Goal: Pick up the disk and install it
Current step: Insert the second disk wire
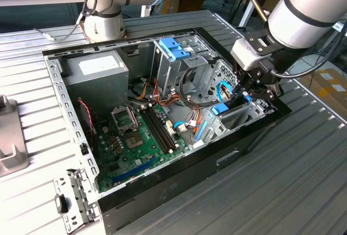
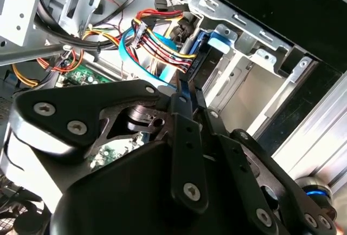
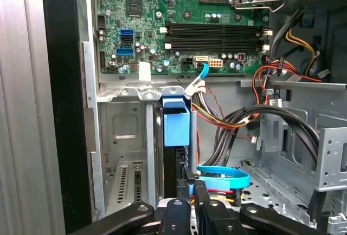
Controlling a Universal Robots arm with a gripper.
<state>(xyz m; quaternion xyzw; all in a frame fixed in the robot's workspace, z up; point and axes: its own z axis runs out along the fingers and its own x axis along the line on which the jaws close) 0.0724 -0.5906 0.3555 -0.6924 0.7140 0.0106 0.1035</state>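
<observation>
While the gripper is clenched on the disk, edge-up in the drive bay, keep it square to the rails. Mind the cables alongside; they look easy to pinch.

Inside the open case, the disk stands on edge in its bay, beside the motherboard, gripper above.

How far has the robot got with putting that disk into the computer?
The pick-up looks done: the gripper is closed on the disk, held on edge inside the open computer case. Its blue bracket stands in the drive bay beside the motherboard. Whether it is fully seated cannot be told.
</observation>
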